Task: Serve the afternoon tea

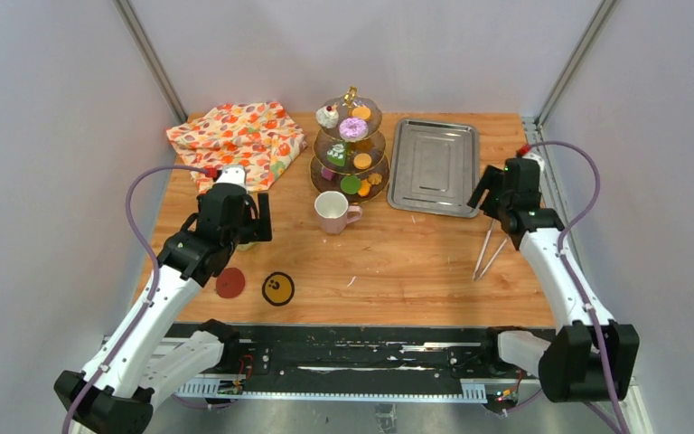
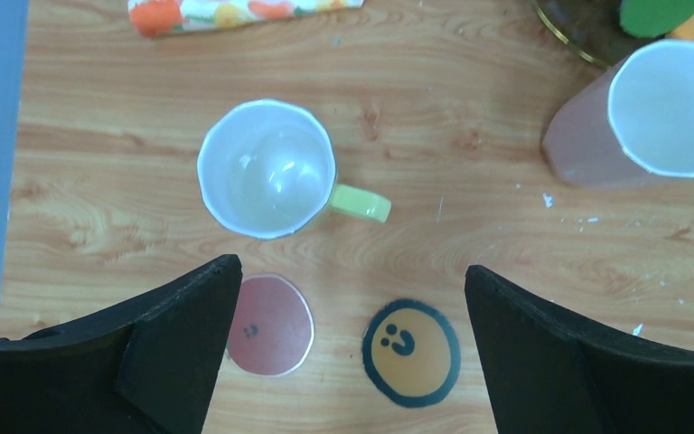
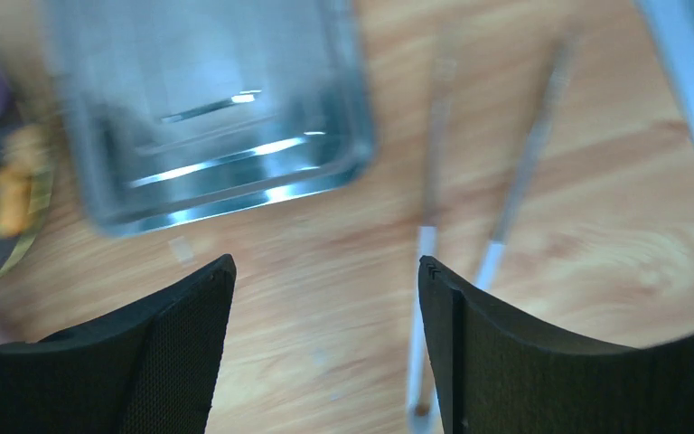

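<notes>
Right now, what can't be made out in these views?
- Yellow-green mug: top view, almost wholly hidden behind the left arm.
- Pink mug: left wrist view, cut by the right edge; handle unseen there.
- Tongs: right wrist view, blurred; one leg passes behind the right gripper.
- Pastries on the stand: top view, too small for detail.

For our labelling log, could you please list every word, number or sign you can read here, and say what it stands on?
No words, brands or numbers can be read in any view.
On the yellow coaster: a smiley-face sign, no letters.
On the red coaster: a few small dark marks, too small to read.
</notes>
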